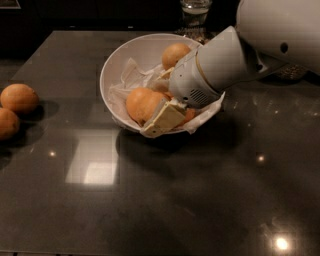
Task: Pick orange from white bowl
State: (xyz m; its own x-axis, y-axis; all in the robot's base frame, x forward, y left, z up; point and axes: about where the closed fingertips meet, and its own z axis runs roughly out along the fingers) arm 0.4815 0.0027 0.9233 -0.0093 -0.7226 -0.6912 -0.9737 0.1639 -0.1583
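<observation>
The white bowl [116, 64], lined with crumpled white paper, stands at the back middle of the dark table. It holds an orange [141, 103] at the front left, another orange [175, 53] at the back, and a third [188, 115] mostly hidden under my arm. My gripper [163, 102] reaches into the bowl from the right and sits low, right against the front-left orange. My white arm [225, 62] covers the bowl's right side.
Two more oranges [19, 97] [7, 123] lie on the table at the left edge. A glass jar [195, 11] stands just behind the bowl. The dark glossy tabletop [165, 200] stretches in front of the bowl.
</observation>
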